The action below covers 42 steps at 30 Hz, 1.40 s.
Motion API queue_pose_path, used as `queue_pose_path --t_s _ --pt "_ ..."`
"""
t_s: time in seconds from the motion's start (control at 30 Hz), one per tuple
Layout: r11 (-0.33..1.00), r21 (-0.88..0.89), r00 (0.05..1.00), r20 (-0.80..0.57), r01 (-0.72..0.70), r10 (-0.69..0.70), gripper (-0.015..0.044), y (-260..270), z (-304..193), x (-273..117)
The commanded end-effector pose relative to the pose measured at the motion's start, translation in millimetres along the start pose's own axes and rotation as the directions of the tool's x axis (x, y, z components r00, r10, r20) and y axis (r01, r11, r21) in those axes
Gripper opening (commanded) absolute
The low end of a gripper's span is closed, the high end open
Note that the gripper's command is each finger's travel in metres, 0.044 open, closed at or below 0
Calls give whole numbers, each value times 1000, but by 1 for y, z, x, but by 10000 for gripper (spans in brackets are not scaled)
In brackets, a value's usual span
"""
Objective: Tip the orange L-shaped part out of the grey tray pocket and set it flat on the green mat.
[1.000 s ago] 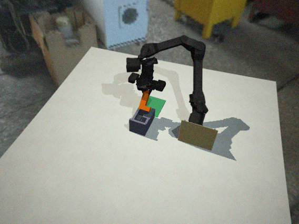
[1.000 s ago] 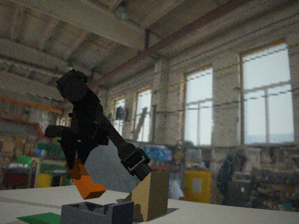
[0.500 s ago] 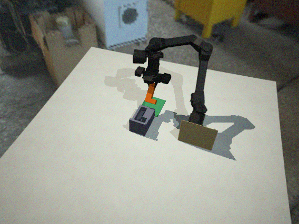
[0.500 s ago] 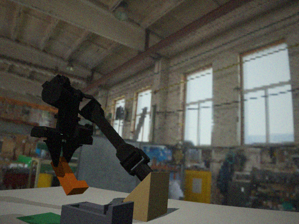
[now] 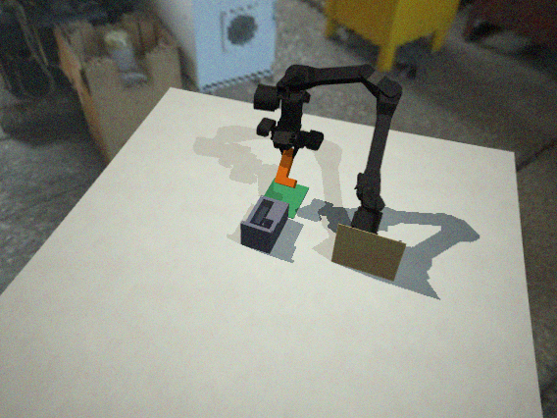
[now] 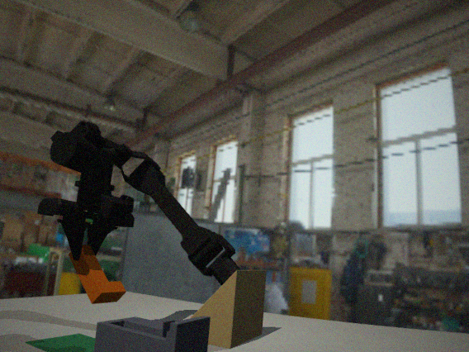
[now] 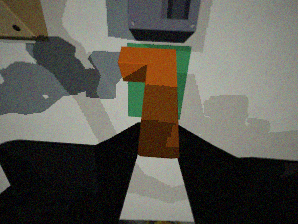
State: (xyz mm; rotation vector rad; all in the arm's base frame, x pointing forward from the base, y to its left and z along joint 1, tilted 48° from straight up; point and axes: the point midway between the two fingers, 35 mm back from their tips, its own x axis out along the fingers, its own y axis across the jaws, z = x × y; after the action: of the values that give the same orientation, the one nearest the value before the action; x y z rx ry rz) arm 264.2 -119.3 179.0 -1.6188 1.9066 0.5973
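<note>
Orange part [image 5: 286,170] hangs in the air from our pincer [image 5: 289,147], clenched on its plain upper end, with the L-shaped foot at the bottom.

Going from largest to smallest: the desk [image 5: 147,304] spreads wide on every side, its edges well away from the work, so we judge there is open room to move. In the top view the arm's base, behind a tan panel [image 5: 369,252], stands at about 4 o'clock from the part, well apart. The grey tray [image 5: 265,223] sits at 6 o'clock from the hanging part, its L-shaped pocket vacant. The green mat [image 5: 293,196] lies just beside the tray, on the tray's 1 o'clock side.

What the coming move turns on: the part hangs below the pincer, over the mat and well above it in the exterior view, with its long axis close to upright and tilted. In the wrist view the axis runs from the pincer at 6 o'clock toward the tray at 12, the foot jutting to 9 o'clock over the green. We judge that the part must be tipped flat as it is lowered, keeping its foot off the tray wall.
</note>
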Motion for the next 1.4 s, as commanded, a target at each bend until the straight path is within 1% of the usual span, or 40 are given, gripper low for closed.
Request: queue_pose_path --t_s 0.0,1.37 --pt "1000 -1 1000 -2 2 -2 0 1 -2 4" --pt "1000 0 1000 -5 3 -3 0 0 -3 67"
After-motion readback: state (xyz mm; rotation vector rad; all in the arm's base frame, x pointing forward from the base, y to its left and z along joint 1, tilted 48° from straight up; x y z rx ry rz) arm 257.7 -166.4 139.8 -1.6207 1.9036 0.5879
